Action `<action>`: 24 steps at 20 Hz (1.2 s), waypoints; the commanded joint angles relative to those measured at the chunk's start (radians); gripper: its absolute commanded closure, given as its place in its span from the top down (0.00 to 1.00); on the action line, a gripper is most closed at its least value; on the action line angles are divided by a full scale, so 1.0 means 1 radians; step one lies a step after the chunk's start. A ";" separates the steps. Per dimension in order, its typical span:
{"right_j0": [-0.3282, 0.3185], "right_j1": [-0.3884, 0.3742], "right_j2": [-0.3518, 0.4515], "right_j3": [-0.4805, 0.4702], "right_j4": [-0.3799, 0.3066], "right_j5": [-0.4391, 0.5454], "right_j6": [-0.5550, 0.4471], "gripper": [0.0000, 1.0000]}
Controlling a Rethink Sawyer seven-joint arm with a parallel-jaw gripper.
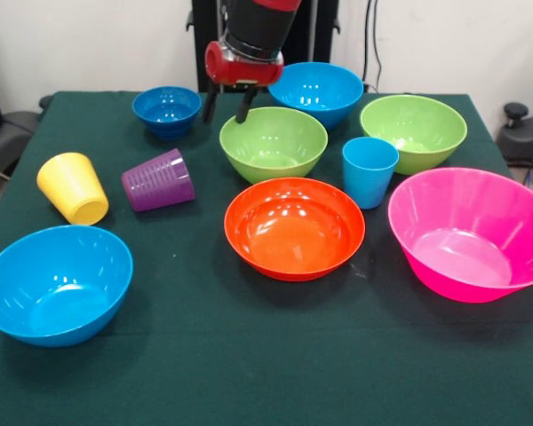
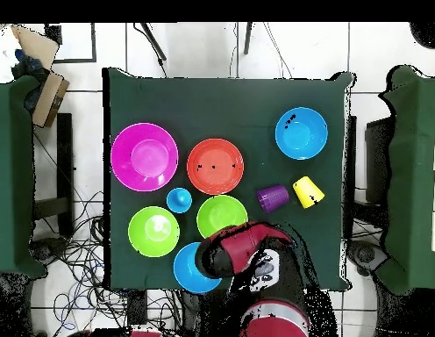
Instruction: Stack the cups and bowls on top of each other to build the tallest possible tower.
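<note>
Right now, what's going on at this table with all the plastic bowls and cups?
A red and black robot arm hangs over the far side of the table, its gripper open and empty between the small dark blue bowl and a lime green bowl. Nothing is stacked yet. The orange bowl, pink bowl and the other bowls sit apart, upright. The light blue cup stands upright; the yellow cup and purple cup lie tipped over.
</note>
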State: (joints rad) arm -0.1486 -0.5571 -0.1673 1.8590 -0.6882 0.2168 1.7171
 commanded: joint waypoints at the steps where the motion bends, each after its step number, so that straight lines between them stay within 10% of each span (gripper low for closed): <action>1: 0.004 0.074 0.034 -0.048 -0.001 -0.073 0.133 1.00; 24: 0.019 0.145 0.009 -0.094 0.020 -0.115 0.115 1.00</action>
State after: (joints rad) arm -0.1479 -0.4333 -0.2266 1.8515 -0.6873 0.1381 1.7173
